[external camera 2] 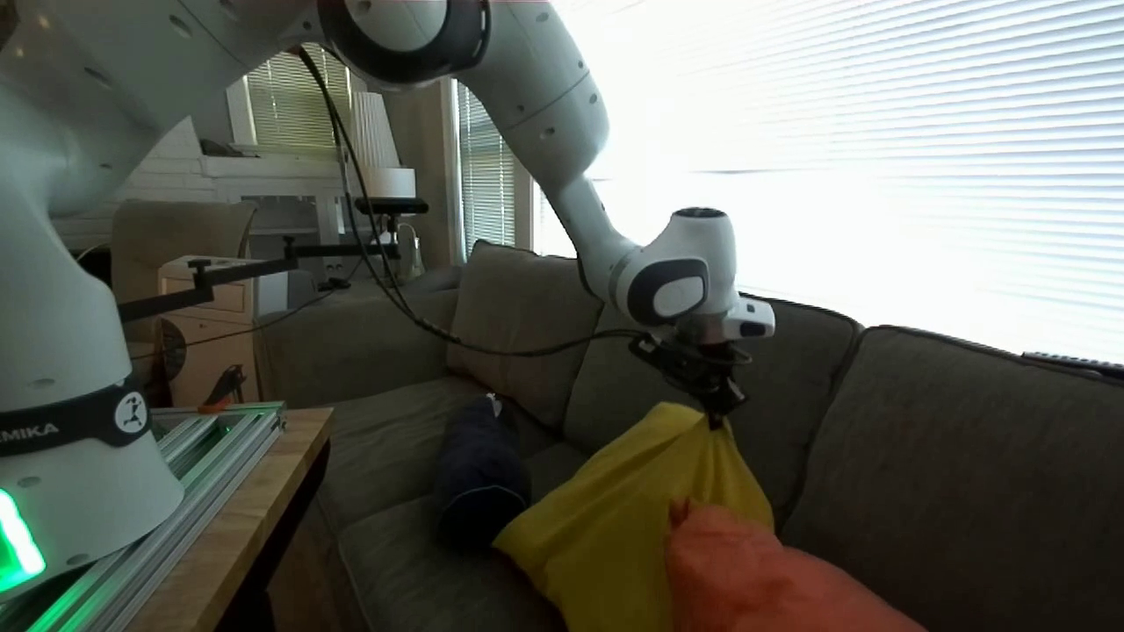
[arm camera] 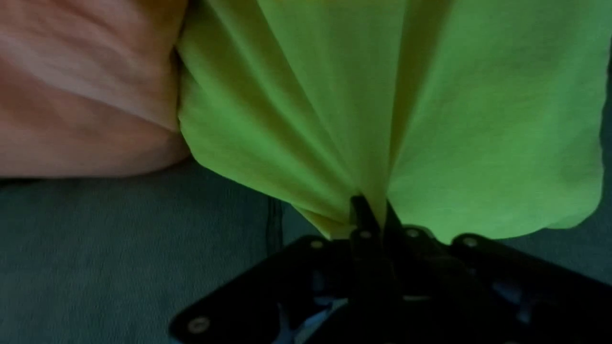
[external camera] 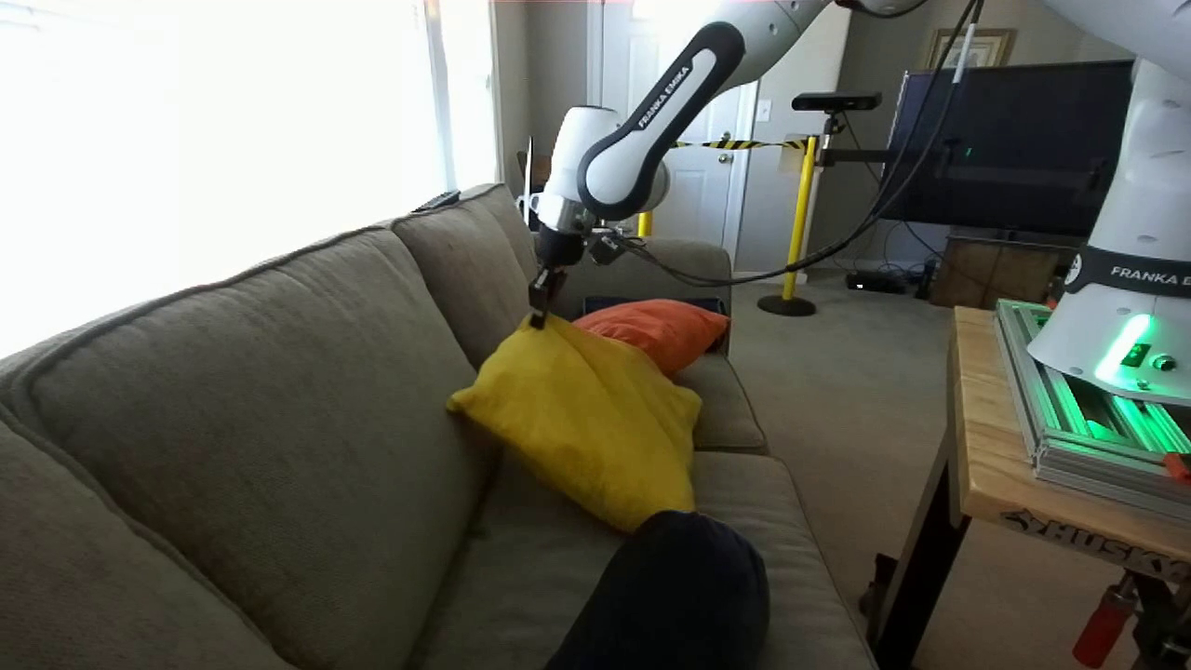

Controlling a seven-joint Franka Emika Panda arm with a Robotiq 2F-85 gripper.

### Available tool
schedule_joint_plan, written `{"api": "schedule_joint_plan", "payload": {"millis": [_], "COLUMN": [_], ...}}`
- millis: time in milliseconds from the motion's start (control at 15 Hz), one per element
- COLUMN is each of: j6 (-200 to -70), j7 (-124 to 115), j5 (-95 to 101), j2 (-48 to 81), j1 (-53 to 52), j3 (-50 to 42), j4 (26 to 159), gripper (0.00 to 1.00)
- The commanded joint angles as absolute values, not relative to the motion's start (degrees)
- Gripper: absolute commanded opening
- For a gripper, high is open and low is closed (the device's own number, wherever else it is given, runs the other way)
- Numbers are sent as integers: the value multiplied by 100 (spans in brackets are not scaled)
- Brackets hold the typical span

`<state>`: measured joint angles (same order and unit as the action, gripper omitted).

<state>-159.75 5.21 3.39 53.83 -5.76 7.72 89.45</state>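
My gripper (external camera: 539,321) is shut on a gathered edge of a yellow pillow (external camera: 591,419), and the cloth fans out in folds from the fingertips. The pillow hangs tilted above the sofa seat in both exterior views, its held part highest. The gripper (external camera 2: 716,420) and pillow (external camera 2: 637,518) also show in an exterior view. In the wrist view the fingers (arm camera: 374,204) pinch the cloth (arm camera: 497,119), which looks green there. An orange pillow (external camera: 661,330) lies right beside the yellow one; it also shows in an exterior view (external camera 2: 764,579) and the wrist view (arm camera: 86,95).
A dark blue bolster (external camera: 679,596) lies on the grey-brown sofa (external camera: 279,400), close to the yellow pillow's lower end; it also shows in an exterior view (external camera 2: 483,474). The sofa backrest (external camera 2: 966,456) stands behind the gripper. A wooden table (external camera: 986,447) carries the robot base.
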Motion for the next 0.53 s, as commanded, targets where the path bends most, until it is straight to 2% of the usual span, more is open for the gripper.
{"api": "schedule_joint_plan", "payload": {"millis": [0,200,400,467], "j6": [-17146,-17854,-17995,-17907], "j7": [135,-60,58,245], "j5": [327,416,500,544], "j2": [4314,3961,3917,3973], "j1": [-865,-1231,-1494,-1396], "j3": [606,213,-5,165], "j4": [9992,10130,9941,9840], "gripper": [1,1,1,1]}}
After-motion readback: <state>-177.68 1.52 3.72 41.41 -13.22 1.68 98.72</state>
